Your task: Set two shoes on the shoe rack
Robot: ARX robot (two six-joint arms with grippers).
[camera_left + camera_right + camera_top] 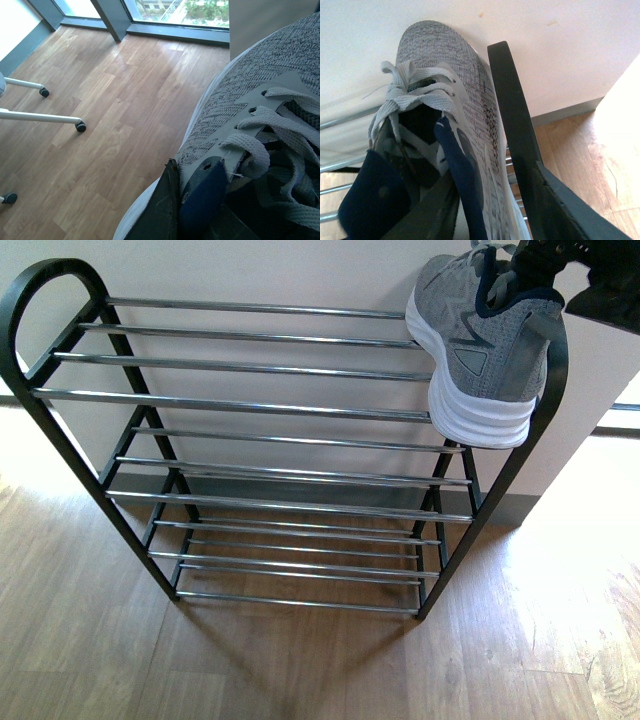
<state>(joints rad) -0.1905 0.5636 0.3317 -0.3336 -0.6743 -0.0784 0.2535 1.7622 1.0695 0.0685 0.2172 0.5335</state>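
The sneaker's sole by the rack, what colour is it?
The sole is white, clearest in the front view.

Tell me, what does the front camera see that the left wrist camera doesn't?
Only the front view shows the shoe rack against the wall, with a grey sneaker resting at its top right end beside the right gripper. Only the left wrist view shows windows, white chair legs on casters, and the left gripper holding a laced sneaker close up. Both show wooden floor and grey knit; whether that is one shoe, I cannot tell.
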